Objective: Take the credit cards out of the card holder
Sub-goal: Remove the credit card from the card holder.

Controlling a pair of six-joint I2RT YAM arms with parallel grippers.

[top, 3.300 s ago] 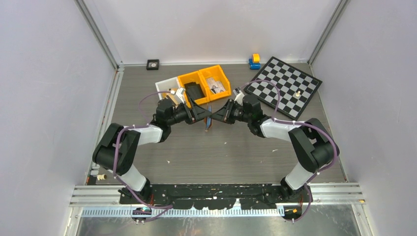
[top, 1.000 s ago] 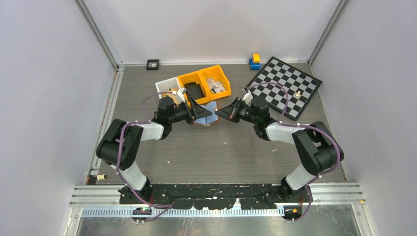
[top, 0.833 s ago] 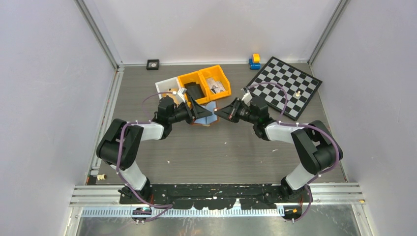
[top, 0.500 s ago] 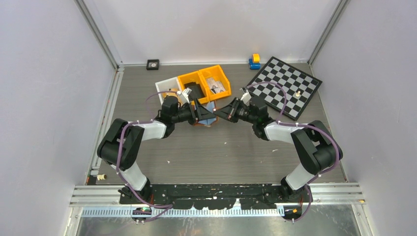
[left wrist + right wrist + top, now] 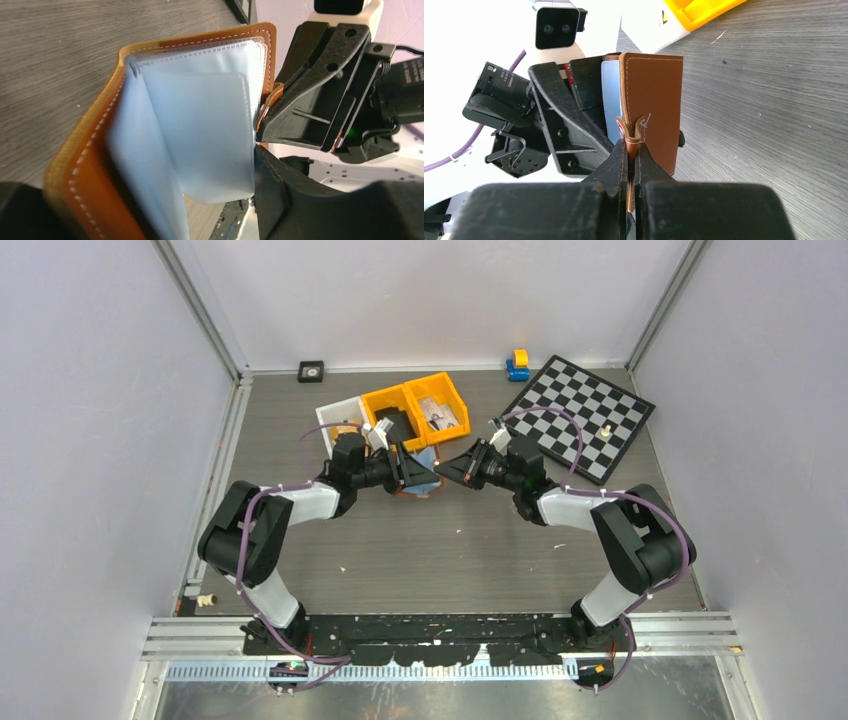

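Observation:
The reddish-brown card holder (image 5: 420, 483) hangs folded open above the table's middle, between both grippers. My right gripper (image 5: 631, 142) is shut on its small strap, also visible in the left wrist view (image 5: 267, 117). My left gripper (image 5: 150, 200) stands open. One finger lies outside the brown cover (image 5: 85, 165), the other at the edge of the pale blue leaves (image 5: 200, 135). These leaves fan out loosely between the fingers. I cannot tell credit cards from sleeves among them. From above, the left gripper (image 5: 412, 476) meets the right gripper (image 5: 445, 471) at the holder.
Two yellow bins (image 5: 440, 390) and a white bin (image 5: 335, 412) stand just behind the grippers, with a black wallet-like object (image 5: 395, 425) in one. A chessboard (image 5: 580, 415) lies at the back right, with a yellow-and-blue toy (image 5: 517, 365) beside it.
The left gripper has pushed rightward onto the open holder and its jaws have narrowed. The right gripper has kept its hold on the strap and barely moved.

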